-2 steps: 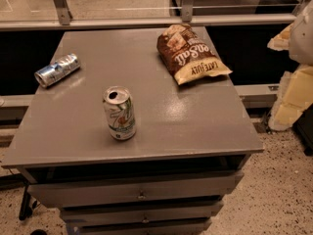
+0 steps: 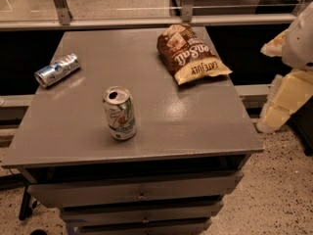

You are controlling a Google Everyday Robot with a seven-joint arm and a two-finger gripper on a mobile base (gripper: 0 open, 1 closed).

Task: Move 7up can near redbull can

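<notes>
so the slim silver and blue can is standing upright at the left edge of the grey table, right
No: the camera view shows the slim silver and blue metal can lying on its side, not upright, at the left edge of the grey table. The pincer is off the table's right side, well away from that can.

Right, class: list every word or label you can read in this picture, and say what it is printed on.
"LATE JULY": yellow band of the chip bag.
"...en Salt": same bag, first letters unclear.
7up can, redbull can: markings too blurred to read.
Gripper, beyond the table's right edge: no text.
</notes>
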